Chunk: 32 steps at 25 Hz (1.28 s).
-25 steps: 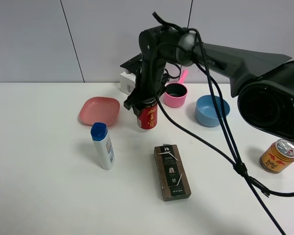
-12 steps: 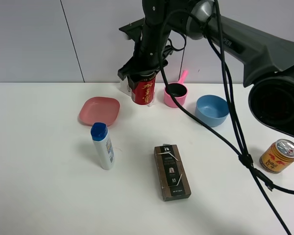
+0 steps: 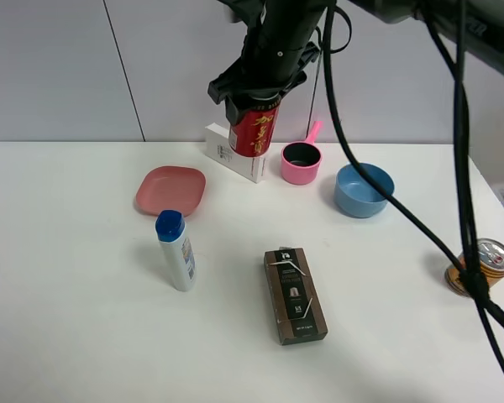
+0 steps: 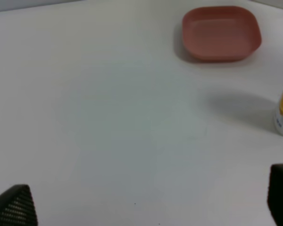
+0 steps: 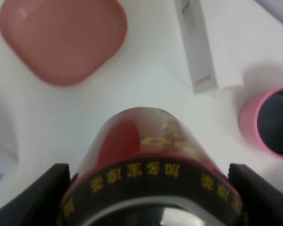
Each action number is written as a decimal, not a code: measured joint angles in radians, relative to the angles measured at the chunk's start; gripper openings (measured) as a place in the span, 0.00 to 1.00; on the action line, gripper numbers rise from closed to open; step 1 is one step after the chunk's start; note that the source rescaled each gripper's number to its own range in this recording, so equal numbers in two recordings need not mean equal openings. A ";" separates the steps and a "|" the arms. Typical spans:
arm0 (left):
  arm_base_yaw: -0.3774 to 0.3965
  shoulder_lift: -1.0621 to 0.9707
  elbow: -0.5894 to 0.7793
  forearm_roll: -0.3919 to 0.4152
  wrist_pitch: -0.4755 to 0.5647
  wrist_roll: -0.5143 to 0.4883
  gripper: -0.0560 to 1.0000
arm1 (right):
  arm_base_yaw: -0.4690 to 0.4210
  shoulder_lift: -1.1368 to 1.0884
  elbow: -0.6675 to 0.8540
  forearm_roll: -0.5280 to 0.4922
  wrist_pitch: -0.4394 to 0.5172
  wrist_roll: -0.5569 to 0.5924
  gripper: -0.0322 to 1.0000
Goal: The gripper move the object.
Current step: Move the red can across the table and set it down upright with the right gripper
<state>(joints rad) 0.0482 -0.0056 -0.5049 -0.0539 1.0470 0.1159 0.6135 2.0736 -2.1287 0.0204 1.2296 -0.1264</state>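
My right gripper (image 3: 254, 105) is shut on the tall red can (image 3: 254, 132) with yellow characters and holds it high above the back of the table. The right wrist view shows the can (image 5: 148, 174) between the two black fingers (image 5: 54, 188), with the table far below. My left gripper (image 4: 146, 202) is open and empty over bare table, only its fingertips (image 4: 14, 207) showing. The left gripper is out of the exterior view.
A pink plate (image 3: 170, 190), a white bottle with blue cap (image 3: 175, 250), a dark flat box (image 3: 295, 295), a white box (image 3: 234, 154), a pink cup (image 3: 301, 161), a blue bowl (image 3: 364, 189) and an orange-gold can (image 3: 480, 267) are on the white table (image 3: 76, 327).
My right gripper has lifted the red can up from the table. The left gripper shows no earlier frame.
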 joint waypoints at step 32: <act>0.000 0.000 0.000 0.000 0.000 0.000 1.00 | -0.573 -0.488 0.665 -0.099 -0.006 0.026 0.03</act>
<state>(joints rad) 0.0482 -0.0056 -0.5049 -0.0539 1.0470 0.1159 0.0401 1.5853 -1.4638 -0.0787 1.2236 -0.1008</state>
